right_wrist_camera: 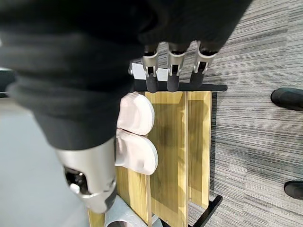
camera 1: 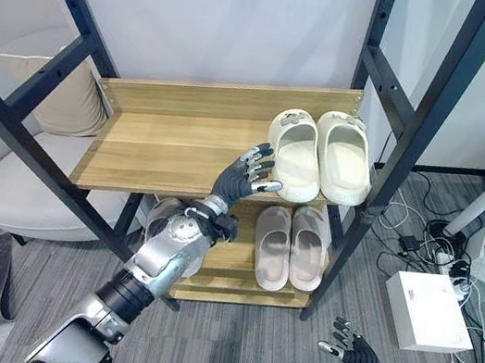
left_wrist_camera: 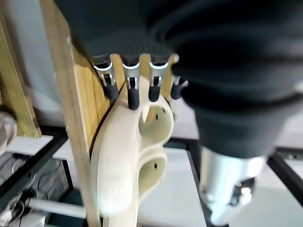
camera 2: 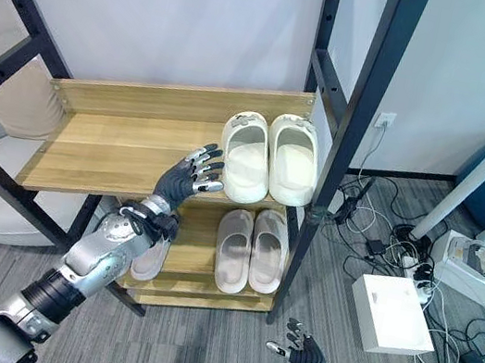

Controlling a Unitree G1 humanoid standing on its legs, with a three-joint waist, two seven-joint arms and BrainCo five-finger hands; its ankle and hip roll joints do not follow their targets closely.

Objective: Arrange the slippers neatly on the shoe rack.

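A pair of cream slippers [camera 1: 294, 153] stands side by side at the right end of the wooden top shelf [camera 1: 165, 140] of the shoe rack. My left hand [camera 1: 245, 177] is raised just left of that pair. It is open, with fingers [left_wrist_camera: 133, 92] straight and their tips close to the nearer slipper [left_wrist_camera: 128, 156]; I cannot tell whether they touch. A beige-pink pair [camera 1: 292, 245] lies on the lower shelf, and a grey slipper [camera 2: 149, 259] sits to its left, partly behind my left arm. My right hand [camera 1: 353, 352] hangs open low over the floor, holding nothing.
Dark metal frame posts [camera 1: 421, 128] rise at the rack's right and left sides. A beige armchair [camera 1: 30, 163] stands left of the rack. A white box [camera 1: 426, 313] and loose cables [camera 1: 420, 241] lie on the grey floor at the right.
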